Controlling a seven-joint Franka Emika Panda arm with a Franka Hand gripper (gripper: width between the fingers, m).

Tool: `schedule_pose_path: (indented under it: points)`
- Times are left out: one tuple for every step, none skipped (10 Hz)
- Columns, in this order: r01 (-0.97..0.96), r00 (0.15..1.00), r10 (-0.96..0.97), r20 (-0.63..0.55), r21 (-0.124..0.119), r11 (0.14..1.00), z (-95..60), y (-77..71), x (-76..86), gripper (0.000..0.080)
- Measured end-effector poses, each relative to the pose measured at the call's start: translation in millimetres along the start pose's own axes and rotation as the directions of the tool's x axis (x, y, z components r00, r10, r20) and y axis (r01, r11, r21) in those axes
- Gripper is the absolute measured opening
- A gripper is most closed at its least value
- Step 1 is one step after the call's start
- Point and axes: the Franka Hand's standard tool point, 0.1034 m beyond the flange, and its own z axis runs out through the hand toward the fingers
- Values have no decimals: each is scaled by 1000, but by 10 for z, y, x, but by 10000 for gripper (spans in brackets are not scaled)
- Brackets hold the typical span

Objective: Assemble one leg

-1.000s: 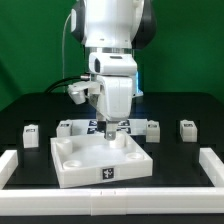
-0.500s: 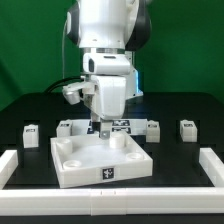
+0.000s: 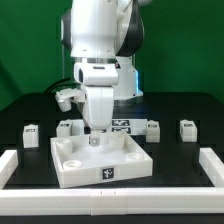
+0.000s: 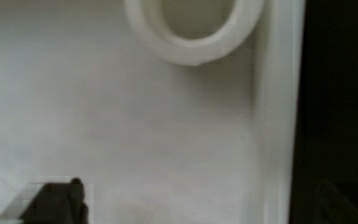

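Gripper [image 3: 97, 137] low over rear of tabletop [image 3: 100, 168], fingers [image 4: 55, 201] apart, tabletop's rear rim between them. Nearest leg [image 3: 65, 127] on table just behind tabletop, toward exterior view's left, untouched. Judged light, rigid, smooth plastic: pinch flat sides mid-height. Room above leg open; tabletop rim and marker board [image 3: 121, 124] close by

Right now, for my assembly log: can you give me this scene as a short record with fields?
gripper: open, low over the tabletop's far half
fingers: spread, the tabletop's rear rim between them
tabletop: white square tray, round recesses on top, no leg fitted
legs: four, loose on the black table, at
marker board: behind the tabletop, partly hidden by the arm
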Motion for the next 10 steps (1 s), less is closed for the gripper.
schedule_pose_path:
  points:
    - [-6,1000,7,-5,14,1000,71,-49,-11,650]
    - [-10,1000,10,-7,23,1000,106,-77,-19,650]
    - [-12,1000,13,-8,26,1000,120,-92,-23,650]
    - [-14,1000,14,-8,26,1000,119,-91,-24,650]
    - [-15,1000,15,-8,25,1000,115,-86,-20,650]
    - [-15,1000,15,-9,26,1000,119,-90,-20,537]
    - [-15,1000,15,-9,26,1000,119,-90,-20,537]
    - [-15,1000,15,-9,26,1000,119,-90,-20,335]
    - [-15,1000,15,-9,26,1000,119,-91,-20,200]
    - [-15,1000,15,-9,26,1000,120,-91,-19,200]
